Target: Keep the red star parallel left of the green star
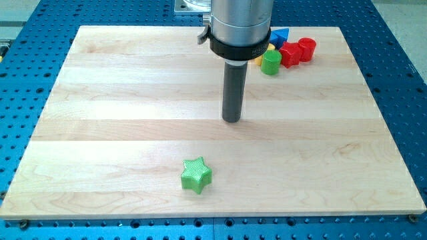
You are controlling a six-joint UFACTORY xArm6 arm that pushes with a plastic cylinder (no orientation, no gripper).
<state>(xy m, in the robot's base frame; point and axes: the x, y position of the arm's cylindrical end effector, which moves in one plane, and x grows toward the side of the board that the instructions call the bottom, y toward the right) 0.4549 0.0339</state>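
Pale wood is what you see across the board [133,100], with the green star [196,175] lying alone near the view's bottom. Up and to the view's right of that star, well apart from it, my tip [231,121] rests on the wood; it is a plain rod, touching no block. Far above the green star, by the board's top edge, sits a cluster: a green cylinder [270,63], the red star [290,55], a red cylinder [307,48], a blue block [280,35] and a yellow block [259,59], partly hidden.
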